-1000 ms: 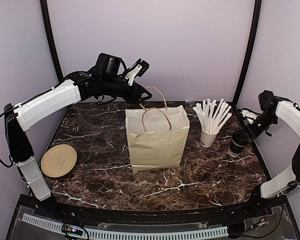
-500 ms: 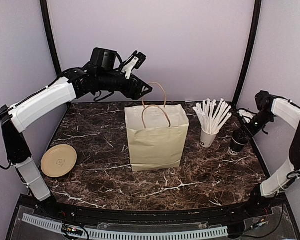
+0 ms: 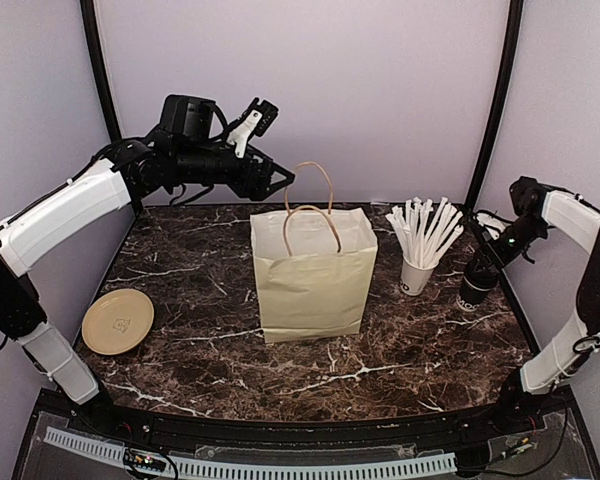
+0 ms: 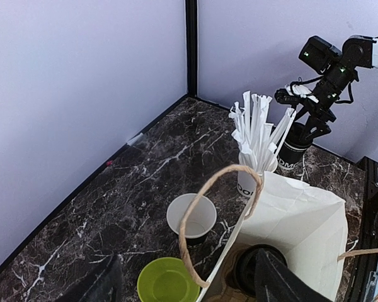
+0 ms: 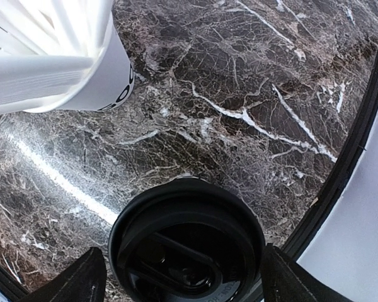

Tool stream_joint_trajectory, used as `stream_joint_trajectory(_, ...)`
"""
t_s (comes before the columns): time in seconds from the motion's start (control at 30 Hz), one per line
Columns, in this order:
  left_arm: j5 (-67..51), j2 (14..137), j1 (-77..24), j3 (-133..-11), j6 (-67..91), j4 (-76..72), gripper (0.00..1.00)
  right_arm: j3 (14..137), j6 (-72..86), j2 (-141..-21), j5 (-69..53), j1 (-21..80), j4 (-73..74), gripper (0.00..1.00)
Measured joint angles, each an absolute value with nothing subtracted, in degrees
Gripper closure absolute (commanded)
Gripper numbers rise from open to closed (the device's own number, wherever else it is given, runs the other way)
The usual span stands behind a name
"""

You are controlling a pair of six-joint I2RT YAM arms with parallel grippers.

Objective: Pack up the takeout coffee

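A lidded black coffee cup (image 3: pixel 472 290) stands at the table's right edge. My right gripper (image 3: pixel 488 258) is open, and its fingers straddle the cup's black lid (image 5: pixel 186 245) from above. My left gripper (image 3: pixel 278 180) is open and empty, held high behind the top left corner of the paper bag (image 3: pixel 310 275). The left wrist view shows another black-lidded cup (image 4: pixel 242 270) inside the bag (image 4: pixel 302 214). An open black cup with a white inside (image 4: pixel 190 217) stands behind the bag, hidden in the top view.
A white cup of white straws (image 3: pixel 415 275) stands between the bag and the lidded cup. A lime-green bowl (image 4: pixel 167 283) sits behind the bag beside the open cup. A tan plate (image 3: pixel 117 320) lies front left. Walls and black posts close the back.
My left arm has risen and drawn back to the left, away from the bag's handles. My right gripper has come down closer over the lidded cup.
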State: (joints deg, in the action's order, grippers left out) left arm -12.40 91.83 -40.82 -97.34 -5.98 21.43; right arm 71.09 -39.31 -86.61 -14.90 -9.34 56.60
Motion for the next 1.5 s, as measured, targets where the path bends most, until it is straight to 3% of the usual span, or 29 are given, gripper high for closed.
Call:
stream_joint_trajectory(0.13,-12.45,91.02,-40.82,-95.61,-5.78,21.45,0.26,71.16,-38.7,-87.88,-14.83,-9.34,56.62,0.17)
stream_joint_trajectory(0.23,-12.36,90.65,-40.82,-95.2,-5.8,21.47,0.25,70.89,-38.68,-87.88,-14.33,-9.34,56.47,0.26)
stream_joint_trajectory(0.5,-11.46,89.76,-40.82,-95.07,-5.82,21.47,0.25,69.06,-38.48,-86.06,-13.45,-9.32,55.35,0.37)
stream_joint_trajectory(0.8,-10.17,89.76,-40.82,-95.07,-6.02,21.56,0.25,67.42,-38.46,-77.36,-13.39,-7.18,59.24,0.38)
stream_joint_trajectory(1.1,-5.39,89.76,-40.82,-95.72,-6.85,23.92,0.24,67.42,-37.6,-65.34,-18.87,10.79,66.06,0.38)
stream_joint_trajectory(1.5,3.51,86.96,-40.58,-96.31,-6.61,27.0,0.18,75.55,-37.78,-75.5,-21.04,37.78,69.45,0.38)
